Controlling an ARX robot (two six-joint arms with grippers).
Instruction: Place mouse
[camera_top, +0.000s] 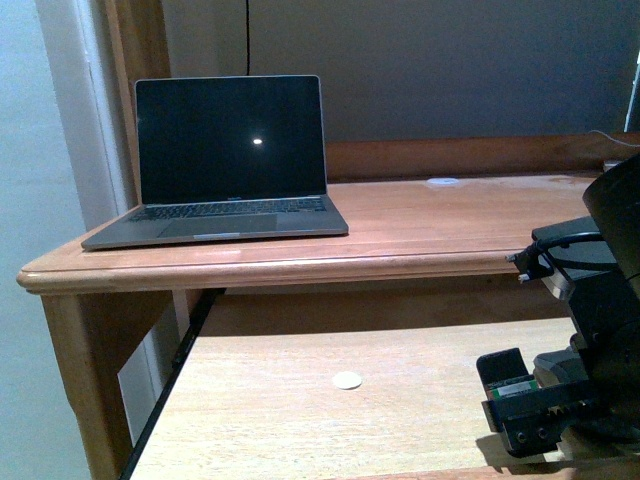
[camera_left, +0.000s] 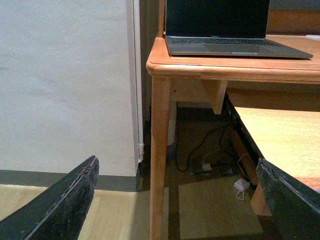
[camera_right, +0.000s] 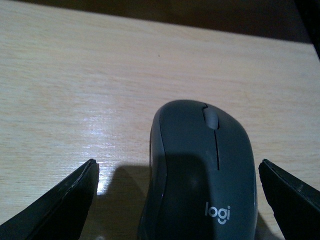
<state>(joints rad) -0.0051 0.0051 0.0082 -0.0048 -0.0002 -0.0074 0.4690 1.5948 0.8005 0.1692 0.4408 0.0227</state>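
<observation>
The dark grey mouse (camera_right: 200, 170) with a logo and a scroll wheel lies on the pale wooden lower shelf (camera_right: 75, 90). It shows only in the right wrist view. My right gripper (camera_right: 177, 200) is open, with one finger on each side of the mouse and a gap on both sides. In the front view the right arm (camera_top: 580, 330) is low at the right and hides the mouse. My left gripper (camera_left: 175, 200) is open and empty, out past the desk's left leg (camera_left: 159, 150), above the floor.
An open laptop (camera_top: 225, 165) stands on the upper desk top (camera_top: 450, 225) at the left. A small white disc (camera_top: 347, 380) lies on the lower shelf (camera_top: 300, 400). Another white disc (camera_top: 442, 182) is at the desk's back. Cables and a charger (camera_left: 241, 185) lie on the floor under the desk.
</observation>
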